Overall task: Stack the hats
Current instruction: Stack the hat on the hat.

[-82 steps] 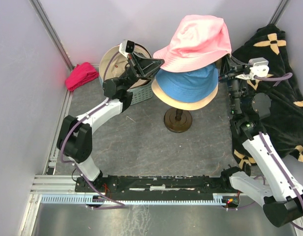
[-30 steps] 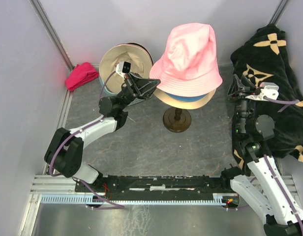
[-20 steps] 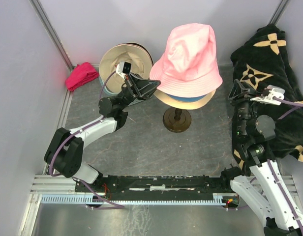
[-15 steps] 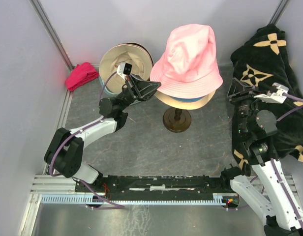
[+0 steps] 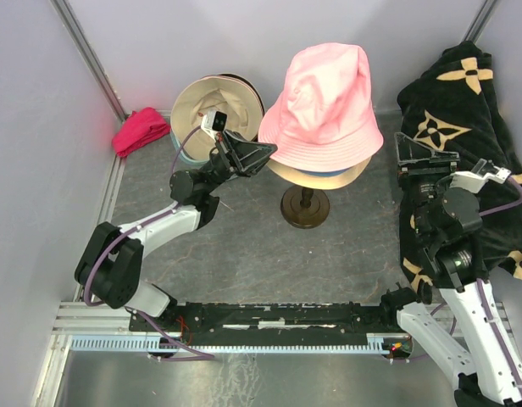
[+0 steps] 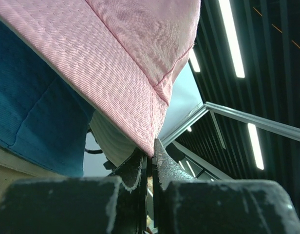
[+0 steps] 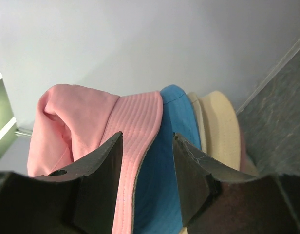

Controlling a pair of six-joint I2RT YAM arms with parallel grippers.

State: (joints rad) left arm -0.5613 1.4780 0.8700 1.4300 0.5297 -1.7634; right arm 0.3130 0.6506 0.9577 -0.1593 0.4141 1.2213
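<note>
- The pink hat [image 5: 324,97] sits on top of the pile on the stand [image 5: 305,206], near the middle back of the surface [image 5: 244,254]. Its crown is creased and leans a little.
- Under it, only a sliver of the blue hat [image 5: 322,170] shows from above. The tan hat [image 5: 288,172] lies lowest, its brim sticking out round the edge.
- The left claw [image 5: 269,151] reaches in from the left. In the left wrist view its fingers [image 6: 135,170] are pressed together on the rim of the pink hat [image 6: 130,63], pinching the brim at its edge.
- In that same view the blue hat [image 6: 28,112] hangs just below the pink brim, with a strip of tan hat [image 6: 13,165] lower still.
- The right claw [image 5: 402,151] hangs to the right of the pile, apart from it, above the edge of the black cloth [image 5: 464,102].
- Its fingers [image 7: 99,180] stand well apart with nothing between them. It faces the pile side-on: pink hat [image 7: 91,117], blue hat [image 7: 159,161], then tan hat [image 7: 218,126].
- The cream hat [image 5: 212,102] rests at the back left, off the pile, behind the left arm. A dark rim shows behind it; what it belongs to I cannot tell.
- The magenta cloth [image 5: 141,129] lies bunched by the left wall.
</note>
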